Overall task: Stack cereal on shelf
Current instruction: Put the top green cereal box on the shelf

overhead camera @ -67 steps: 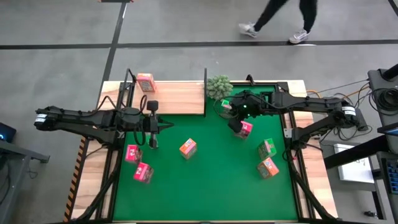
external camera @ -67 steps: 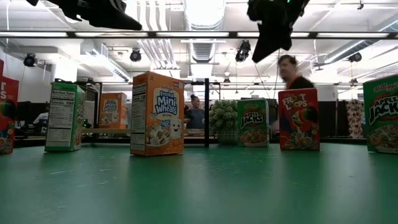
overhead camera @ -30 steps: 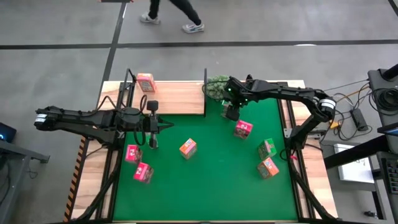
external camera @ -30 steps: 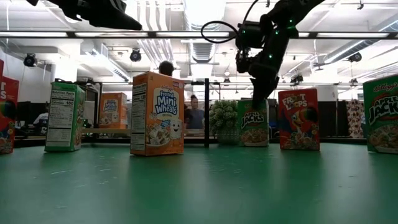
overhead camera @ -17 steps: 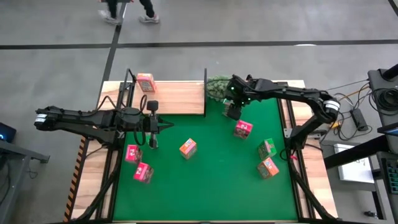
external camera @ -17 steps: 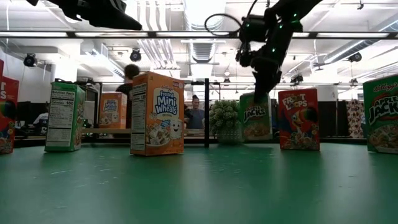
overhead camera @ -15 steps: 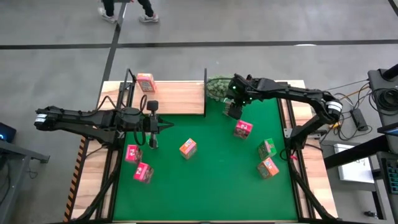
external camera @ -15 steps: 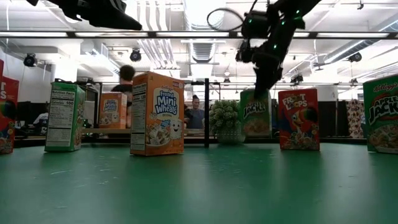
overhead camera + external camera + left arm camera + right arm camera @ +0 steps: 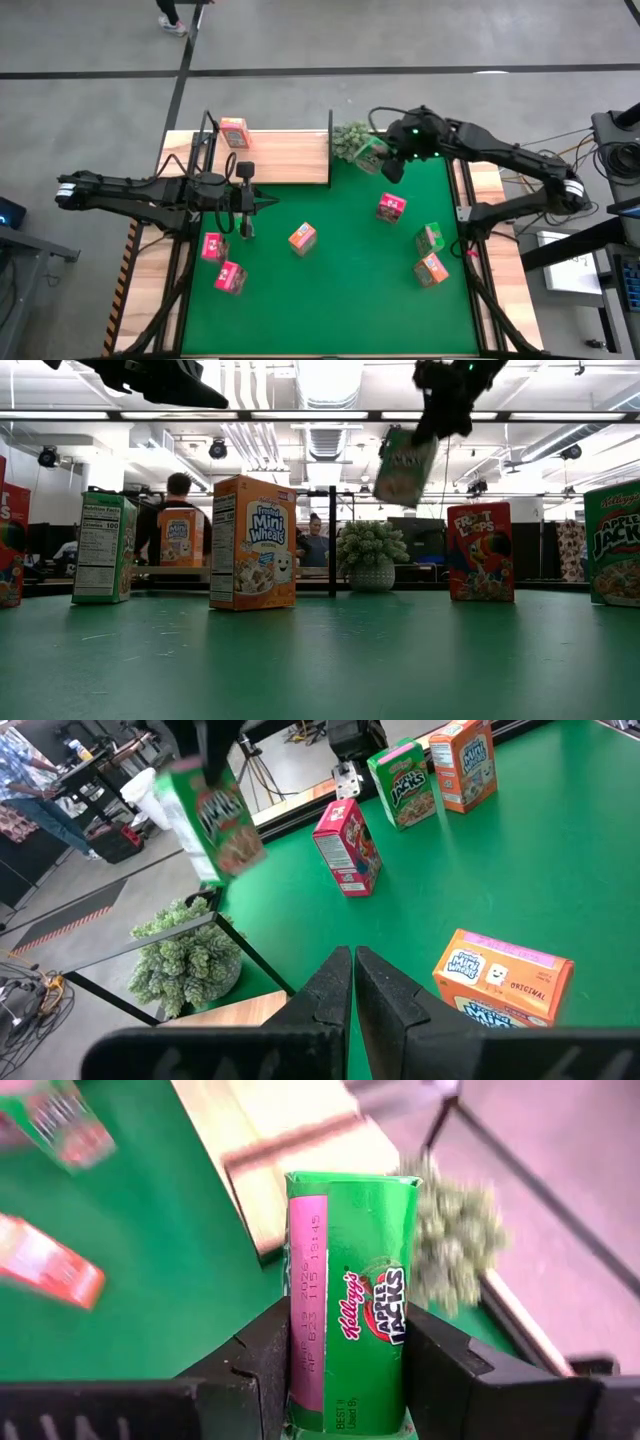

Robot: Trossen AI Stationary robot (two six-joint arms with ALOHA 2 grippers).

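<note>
Green mat [image 9: 340, 290], plant [image 9: 350, 140] beside lifted cereal [image 9: 371, 152]

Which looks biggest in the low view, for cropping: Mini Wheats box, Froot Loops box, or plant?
1. Mini Wheats box, though nearest the camera.
2. Froot Loops box.
3. Plant, farthest back.

- The mat [image 9: 330, 280] is dark green.
- The held cereal box [image 9: 350, 1295] is bright green with a pink stripe and red letters.
- One box [image 9: 254, 541] is orange with white words.
- The shelf [image 9: 285, 158] is pale wood.
- The plant [image 9: 371, 546] is grey-green.
</note>
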